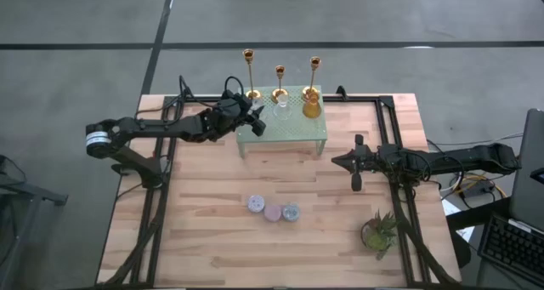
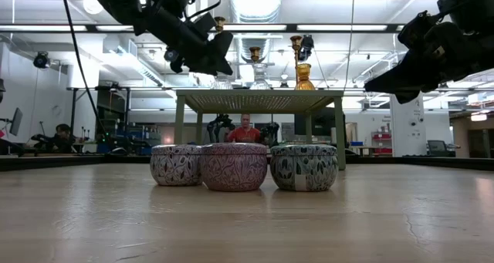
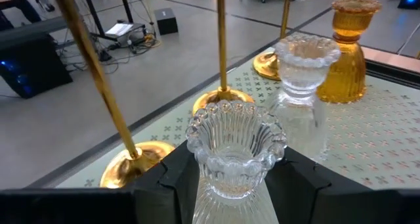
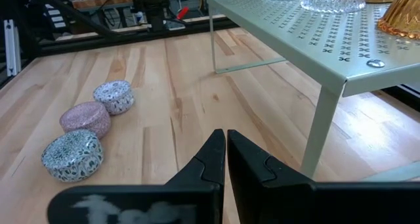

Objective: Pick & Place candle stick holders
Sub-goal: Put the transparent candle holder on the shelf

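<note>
Closing around a clear ribbed glass holder [image 3: 235,152] on the green shelf [image 1: 289,133], the left hand [image 1: 248,118] is about to grip it, not a gold one. All three gold candle stick holders [image 1: 280,82] stand along the shelf's far edge (apparently none moved yet), while the right hand [image 1: 355,173] waits shut and empty over the desk [image 1: 212,230]

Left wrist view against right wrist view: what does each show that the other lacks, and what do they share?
Only the left wrist view shows the left pincer part open around a ribbed clear glass holder, with gold candlestick stems behind. Only the right wrist view shows the right pincer shut and empty, and three round tins on the wooden table. Both show the green perforated stand.
</note>
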Controlling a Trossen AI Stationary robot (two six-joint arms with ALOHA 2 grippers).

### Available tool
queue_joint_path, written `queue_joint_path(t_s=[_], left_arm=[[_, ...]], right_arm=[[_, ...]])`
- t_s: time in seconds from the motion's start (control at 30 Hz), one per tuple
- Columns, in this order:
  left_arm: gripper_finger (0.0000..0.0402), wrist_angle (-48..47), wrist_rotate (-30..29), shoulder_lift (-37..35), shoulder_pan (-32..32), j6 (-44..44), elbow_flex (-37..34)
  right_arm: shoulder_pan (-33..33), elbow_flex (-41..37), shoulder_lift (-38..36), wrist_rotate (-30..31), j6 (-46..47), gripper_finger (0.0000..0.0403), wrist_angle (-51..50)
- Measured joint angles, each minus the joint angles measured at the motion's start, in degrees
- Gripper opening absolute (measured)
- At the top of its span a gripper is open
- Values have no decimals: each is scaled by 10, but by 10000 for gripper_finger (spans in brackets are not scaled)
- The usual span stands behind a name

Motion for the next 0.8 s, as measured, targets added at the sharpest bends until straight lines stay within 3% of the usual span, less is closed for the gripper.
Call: queue_joint_path(t_s=[0.5, 0.8], left_arm=[[155, 3, -8, -2, 10, 11, -5], [181, -23, -9, -3, 11, -2, -5]], right_arm=[[0, 0, 0, 0, -4, 13, 0], [0, 0, 0, 0, -3, 13, 0]])
